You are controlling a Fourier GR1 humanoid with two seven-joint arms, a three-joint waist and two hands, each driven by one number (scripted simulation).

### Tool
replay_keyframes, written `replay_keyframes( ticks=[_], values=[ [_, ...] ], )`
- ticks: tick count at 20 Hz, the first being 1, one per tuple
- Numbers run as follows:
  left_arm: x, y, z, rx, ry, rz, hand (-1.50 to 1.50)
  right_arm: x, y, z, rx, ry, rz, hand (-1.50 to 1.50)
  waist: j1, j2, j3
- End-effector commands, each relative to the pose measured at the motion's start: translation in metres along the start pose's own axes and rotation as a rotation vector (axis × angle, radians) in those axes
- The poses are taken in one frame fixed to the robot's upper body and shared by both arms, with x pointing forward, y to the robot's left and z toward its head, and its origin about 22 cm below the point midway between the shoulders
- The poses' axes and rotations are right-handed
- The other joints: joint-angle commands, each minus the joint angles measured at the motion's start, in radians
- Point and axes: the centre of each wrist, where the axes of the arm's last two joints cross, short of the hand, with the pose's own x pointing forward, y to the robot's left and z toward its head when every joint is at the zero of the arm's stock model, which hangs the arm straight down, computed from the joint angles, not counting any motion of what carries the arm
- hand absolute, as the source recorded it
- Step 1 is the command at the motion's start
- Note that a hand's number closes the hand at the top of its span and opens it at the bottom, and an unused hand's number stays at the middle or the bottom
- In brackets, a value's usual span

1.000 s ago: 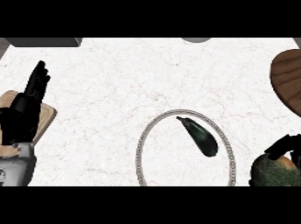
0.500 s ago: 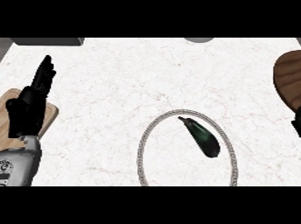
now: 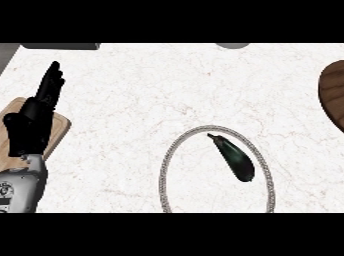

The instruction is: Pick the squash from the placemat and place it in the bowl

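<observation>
A brown wooden bowl (image 3: 341,100) shows at the right edge of the view, and only part of it is in sight. The part that shows looks bare inside. The rest is cut off, so I cannot tell what is in there. In the lower middle lies an oval placemat (image 3: 165,170) with a light rope-like rim, and its bottom end is cut off by the edge of the view. On the placemat lies one long dark green vegetable (image 3: 234,159). It is slanted, with its thin stem end pointing up and to the left, and it sits toward the right side of the mat, inside the rim. It is well apart from the bowl. This is not the squash. There are no words to read anywhere, and the small dark marks on the grey forearm (image 3: 12,192) are too small to make out. The left hand (image 3: 31,120) is at the left side, over a wooden board (image 3: 1,135). Its fingers are straight and close together, they point up, and it holds nothing. The right hand is out of the view. Everything sits on a white marble counter (image 3: 167,85).
</observation>
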Motion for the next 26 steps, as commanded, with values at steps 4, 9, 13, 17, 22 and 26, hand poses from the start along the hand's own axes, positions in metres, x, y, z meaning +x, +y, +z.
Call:
replay_keyframes(
  ticks=[4,9,13,17,22,26],
  values=[
    [-0.001,-0.002,-0.001,-0.022,0.002,-0.001,0.0,-0.051,0.012,-0.012,-0.064,0.011,0.222,1.5,0.021,0.008,0.002],
    [-0.01,-0.008,-0.007,-0.009,-0.026,0.005,0.0,-0.056,0.022,-0.033,-0.052,0.11,0.103,1.5,0.028,0.015,0.002],
    [-0.013,-0.011,0.0,-0.031,-0.017,0.003,0.0,-0.073,0.017,-0.023,0.058,0.165,0.034,-1.5,0.043,0.02,0.005],
    [-0.002,-0.014,-0.006,-0.024,-0.038,0.007,0.0,-0.076,0.029,-0.019,0.08,0.132,-0.101,-1.5,0.041,0.021,0.007],
    [0.006,-0.018,-0.007,-0.023,-0.027,0.011,0.0,-0.07,0.026,-0.029,0.016,0.062,-0.241,-1.5,0.039,0.019,0.007],
    [0.004,-0.006,-0.001,-0.014,-0.025,-0.003,0.0,-0.08,-0.003,-0.027,-0.047,0.08,-0.296,-1.5,0.033,0.014,0.006]
  ],
)
